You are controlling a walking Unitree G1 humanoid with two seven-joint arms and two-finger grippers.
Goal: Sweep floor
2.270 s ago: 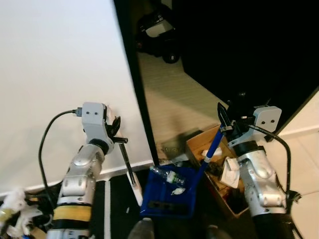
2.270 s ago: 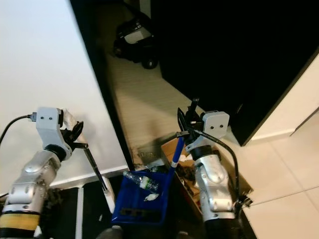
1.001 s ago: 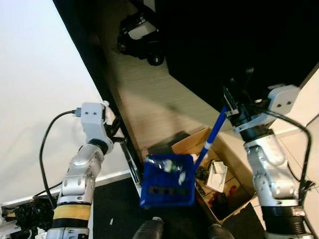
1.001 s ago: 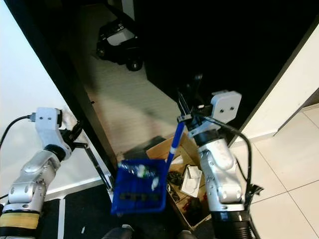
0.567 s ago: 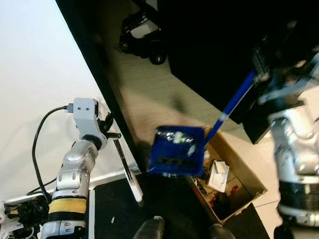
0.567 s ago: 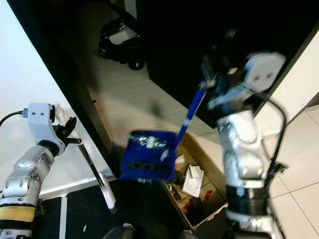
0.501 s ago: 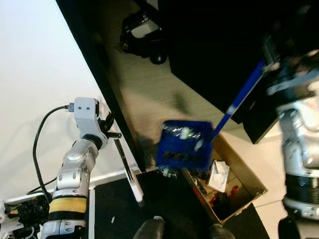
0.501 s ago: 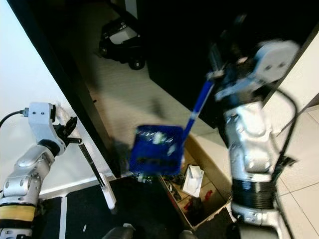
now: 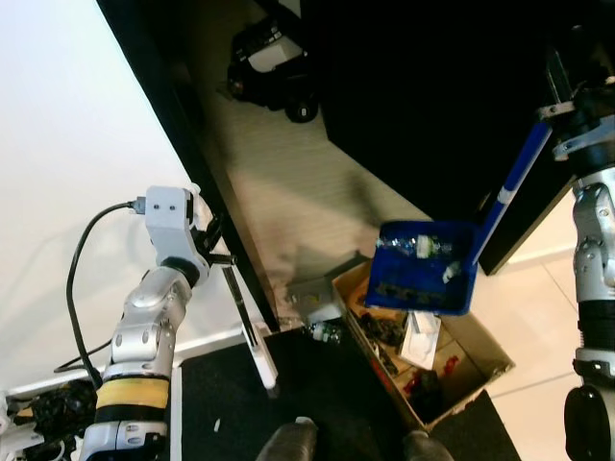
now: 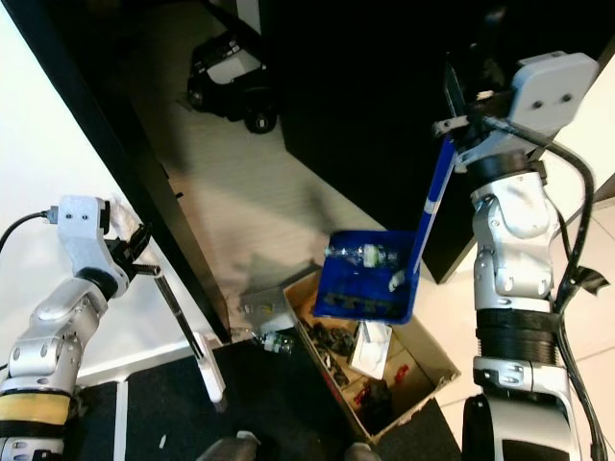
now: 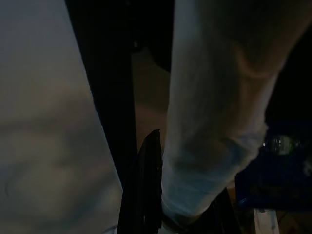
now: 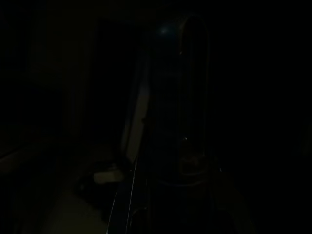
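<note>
A blue dustpan (image 9: 423, 274) hangs tilted over an open cardboard box (image 9: 476, 360), its pan holding a clear plastic bottle (image 9: 415, 246) and a white scrap. Its long blue handle (image 10: 434, 197) rises to my right gripper (image 10: 463, 113), which is shut on the handle's top in front of a black panel. On the left, my left gripper (image 9: 213, 242) is shut on a thin broom handle (image 9: 245, 322) that slants down to the dark mat. In the left wrist view the pale handle (image 11: 214, 122) runs close past a black finger (image 11: 148, 187). The right wrist view is very dark.
The box holds mixed rubbish. A small bottle (image 9: 327, 332) lies on the floor by its far-left corner, beside a grey flap (image 9: 312, 293). A black door frame (image 9: 183, 144) edges the white wall. A dark wheeled toy (image 9: 274, 62) stands far back. A black mat (image 9: 317, 399) lies at my feet.
My right arm lifted the dustpan off the floor and swung it up and rightward to hang over the cardboard box. The left arm and broom have barely moved. The view has shifted.
</note>
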